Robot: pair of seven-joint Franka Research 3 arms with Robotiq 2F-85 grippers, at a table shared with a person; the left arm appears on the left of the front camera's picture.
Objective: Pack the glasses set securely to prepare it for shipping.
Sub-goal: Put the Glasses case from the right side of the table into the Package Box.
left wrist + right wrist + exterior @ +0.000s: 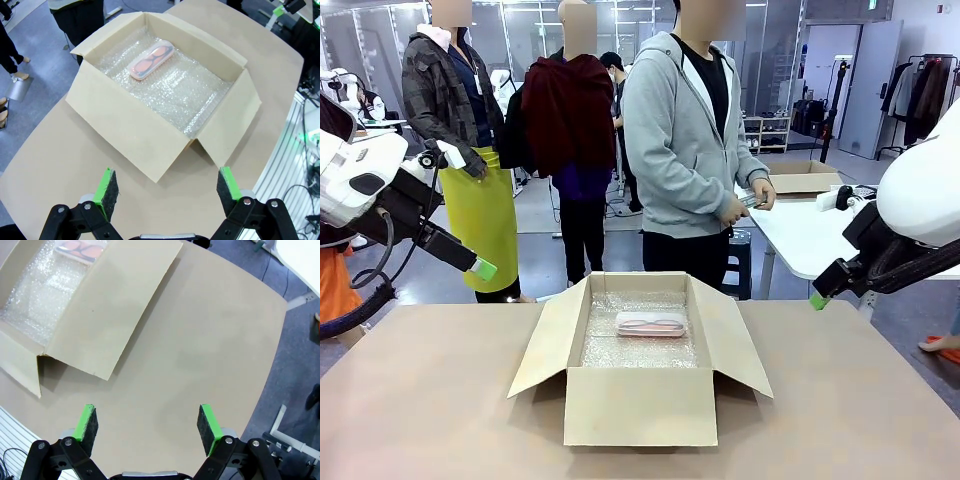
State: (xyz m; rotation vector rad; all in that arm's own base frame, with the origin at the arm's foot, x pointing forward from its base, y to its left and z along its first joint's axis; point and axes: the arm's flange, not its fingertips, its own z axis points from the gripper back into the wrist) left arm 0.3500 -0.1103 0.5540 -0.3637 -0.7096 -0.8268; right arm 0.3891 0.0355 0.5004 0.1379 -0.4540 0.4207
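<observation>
While the left gripper (165, 175) and the right gripper (147, 412) both hang released above the table (440, 400), jaws spread wide with nothing between the green pads, the pale pink case (651, 323) lies flat on the bubble wrap (175, 95) inside the open cardboard box (640, 405), below and between the two grippers. From the left gripper the box sits just ahead, the case toward its far wall; from the right gripper it lies ahead and off to one side. Beyond both grippers, a person's hands (752, 200) hold a small pale item, too small to identify.
</observation>
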